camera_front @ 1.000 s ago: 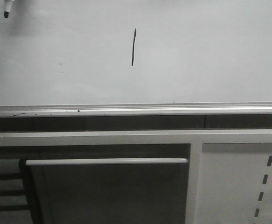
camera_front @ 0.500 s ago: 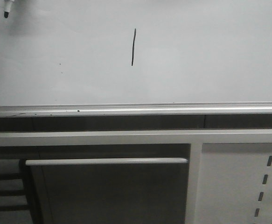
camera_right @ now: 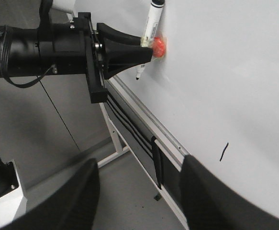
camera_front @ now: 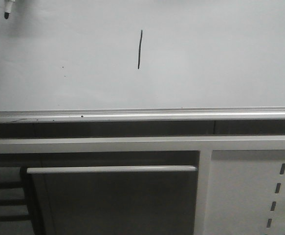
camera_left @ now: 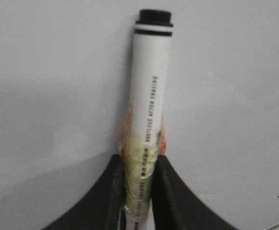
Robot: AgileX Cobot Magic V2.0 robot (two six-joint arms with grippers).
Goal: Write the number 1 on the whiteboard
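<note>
Before us the large, smooth, pale grey-white whiteboard (camera_front: pixel 206 54) fills the upper half of the front view, its silver aluminium rail (camera_front: pixel 142 115) running along the lower edge; below it stand a white metal frame (camera_front: pixel 132 145) and, at the lower right, a perforated white metal panel (camera_front: pixel 252 196). From our right wrist camera a grey floor (camera_right: pixel 58 143) shows beneath the board. Our black left arm (camera_right: pixel 39 45) reaches toward the board, and our left gripper (camera_left: pixel 138 165) is clamped on a white cylindrical marker pen with a black end (camera_left: pixel 151 86), its barrel wrapped in tape and orange padding where the jaws pinch it. In the front view only the marker's dark tip peeks in at the upper left corner, off the board. Our right gripper (camera_right: pixel 139 191) hangs with its two dark fingers (camera_right: pixel 82 196) spread wide and nothing between them. The number 1 (camera_front: pixel 140 49), a short, thin, slightly curved black vertical stroke, sits near the middle of the board, well apart from the marker tip and well to the right of it. Against the front views of a second and half a second ago, we see no change: stroke and marker tip lie in the same places.
</note>
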